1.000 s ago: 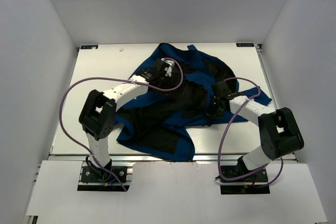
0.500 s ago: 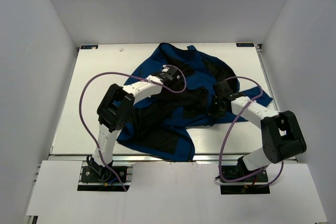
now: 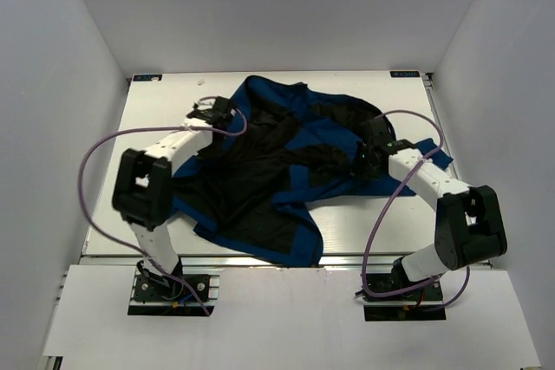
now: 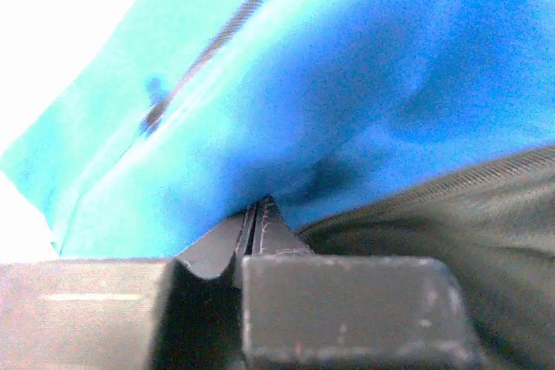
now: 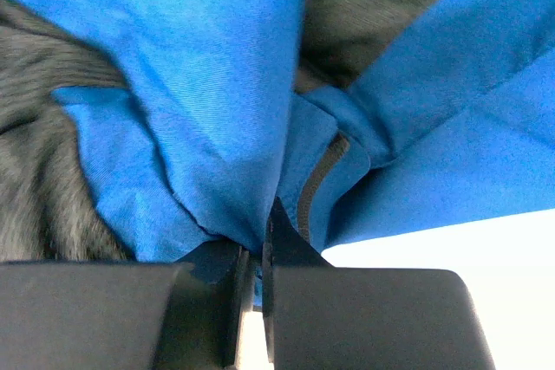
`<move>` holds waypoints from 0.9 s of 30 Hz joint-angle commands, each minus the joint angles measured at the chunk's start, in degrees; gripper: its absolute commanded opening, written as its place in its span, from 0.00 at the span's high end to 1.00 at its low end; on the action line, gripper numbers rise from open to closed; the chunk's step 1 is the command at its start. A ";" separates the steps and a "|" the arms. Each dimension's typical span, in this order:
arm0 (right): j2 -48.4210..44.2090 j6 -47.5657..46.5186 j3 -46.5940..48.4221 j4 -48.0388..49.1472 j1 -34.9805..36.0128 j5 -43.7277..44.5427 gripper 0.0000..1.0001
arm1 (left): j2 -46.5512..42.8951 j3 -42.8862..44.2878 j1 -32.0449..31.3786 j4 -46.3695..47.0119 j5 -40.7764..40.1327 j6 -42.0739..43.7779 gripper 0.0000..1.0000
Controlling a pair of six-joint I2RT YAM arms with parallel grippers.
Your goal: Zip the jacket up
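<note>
Jacket [image 3: 303, 140] lies crumpled and spread open across the middle of the worktop [image 3: 160, 97], with much black lining showing. The left arm stretches forward along the garment's left edge. The right arm bends in from the right side. From above, both sets of tips are sunk in folds and hard to make out. The left pincer [image 4: 251, 214] is pressed together on a blue fold of the jacket below a dark zipper line [image 4: 217, 41]. The right pincer [image 5: 260, 244] pinches a blue edge beside zipper tape [image 5: 316, 184].

The royal-blue jacket [image 3: 286, 171] lies crumpled and open on the table, black lining facing up.
</note>
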 commanded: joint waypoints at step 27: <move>47.17 -13.00 80.53 -7.87 -12.17 -5.76 0.76 | -44.43 -26.17 -1.11 10.25 35.57 -0.61 0.83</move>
